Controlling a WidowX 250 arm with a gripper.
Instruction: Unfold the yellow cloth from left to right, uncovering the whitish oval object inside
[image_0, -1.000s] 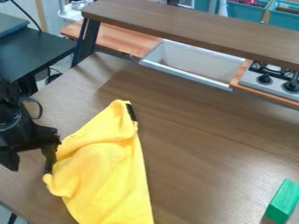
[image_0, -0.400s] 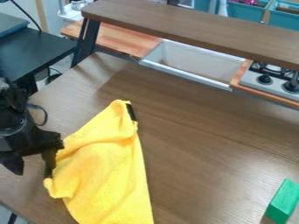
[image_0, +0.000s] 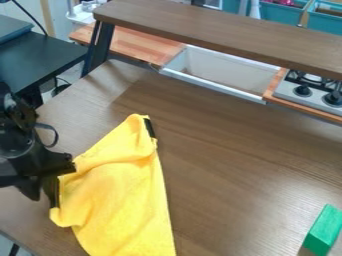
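Yellow, rumpled fabric cloth (image_0: 120, 195) lies on the brown wood-grain tabletop (image_0: 234, 165), its edge against one finger of the black two-finger gripper (image_0: 43, 201), which is spread and empty, so slow, light contact best avoids dragging the folds.

Your brown wood-grain surface (image_0: 234, 165) catches a pale sheen of light toward the right. Beyond it you have a raised brown shelf (image_0: 220, 32), a white sink basin (image_0: 224, 72) and a stove (image_0: 310, 92) (two dark knobs facing you). A dark table (image_0: 43, 57) stands at left.
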